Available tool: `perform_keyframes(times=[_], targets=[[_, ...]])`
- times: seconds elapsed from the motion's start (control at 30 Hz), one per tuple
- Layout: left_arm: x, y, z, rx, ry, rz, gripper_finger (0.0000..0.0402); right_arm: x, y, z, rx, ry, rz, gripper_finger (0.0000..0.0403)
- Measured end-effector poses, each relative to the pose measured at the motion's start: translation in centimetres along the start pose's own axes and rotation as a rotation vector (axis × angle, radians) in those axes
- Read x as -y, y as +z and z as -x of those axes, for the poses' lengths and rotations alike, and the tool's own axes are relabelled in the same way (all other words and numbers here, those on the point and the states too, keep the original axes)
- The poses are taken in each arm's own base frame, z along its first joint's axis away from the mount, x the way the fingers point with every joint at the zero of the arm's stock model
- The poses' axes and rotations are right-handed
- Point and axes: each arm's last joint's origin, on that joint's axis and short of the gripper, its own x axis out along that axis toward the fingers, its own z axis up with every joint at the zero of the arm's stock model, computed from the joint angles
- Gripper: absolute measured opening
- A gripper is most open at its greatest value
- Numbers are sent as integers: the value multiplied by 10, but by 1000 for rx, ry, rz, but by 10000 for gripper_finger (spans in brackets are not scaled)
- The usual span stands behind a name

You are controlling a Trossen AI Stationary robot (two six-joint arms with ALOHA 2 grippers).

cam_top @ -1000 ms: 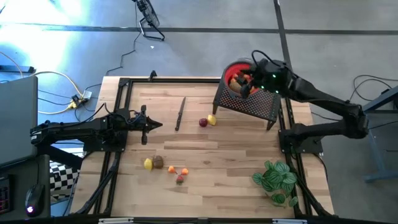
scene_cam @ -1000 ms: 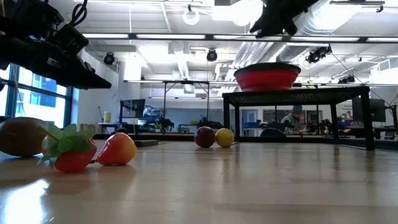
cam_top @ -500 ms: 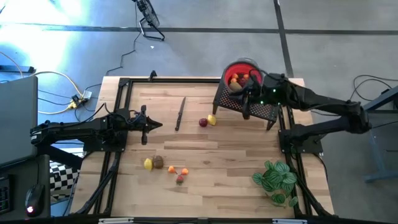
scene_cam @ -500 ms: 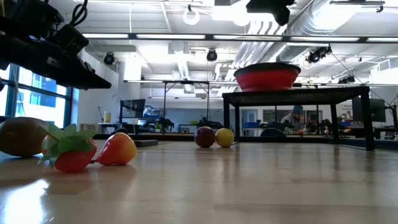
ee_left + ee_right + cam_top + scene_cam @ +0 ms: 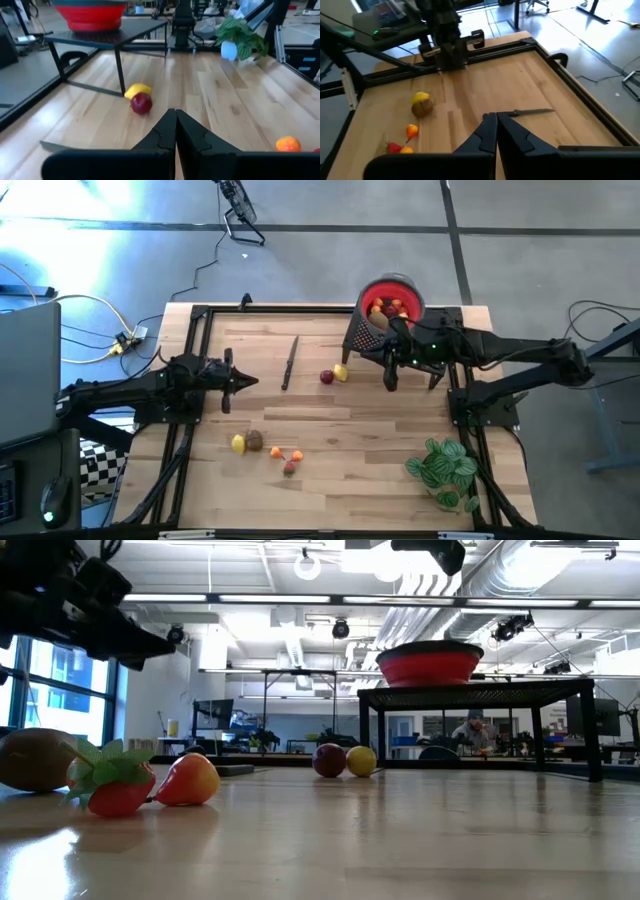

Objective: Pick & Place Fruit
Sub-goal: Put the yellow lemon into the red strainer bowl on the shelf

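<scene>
A red bowl (image 5: 392,298) holding several fruit pieces stands on a black wire rack (image 5: 372,345) at the far right. A red fruit (image 5: 327,377) and a yellow fruit (image 5: 341,372) lie on the table beside the rack. A yellow, a brown, two orange and a red piece (image 5: 254,441) lie near the front left. My right gripper (image 5: 388,377) hangs shut and empty in front of the rack, high above the table, pointing toward the table's left. My left gripper (image 5: 247,381) is shut and empty at the left, pointing right across the table.
A thin dark knife (image 5: 290,362) lies between the two grippers, toward the far side. A green potted plant (image 5: 443,468) stands at the front right corner. Black frame rails (image 5: 196,360) run along the table's left and right sides.
My right gripper has swung from above the red bowl toward the table's near edge and now hangs in front of the rack. My left gripper has tipped its fingers up a little. The fruit on the table has not moved.
</scene>
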Motion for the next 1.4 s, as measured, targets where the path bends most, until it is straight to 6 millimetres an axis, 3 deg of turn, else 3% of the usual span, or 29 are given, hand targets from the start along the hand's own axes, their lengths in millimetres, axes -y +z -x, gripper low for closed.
perform_keyframes(times=[0.27,0.47,0.7,1.1,1.4], targets=[[1,-6,11,-34,16,26,0,-13,-5,-3,-8,24,-33,3],[2,-2,19,41,21,-12,0,-28,-28,-20,-51,23,-47,3],[2,-5,19,-11,19,3,0,-42,-54,-34,-92,-71,-104,4],[2,-6,19,-24,21,51,0,-74,-71,-78,-37,-40,-70,3],[2,-6,19,-24,21,51,0,-85,-89,-109,-32,-4,-26,3]])
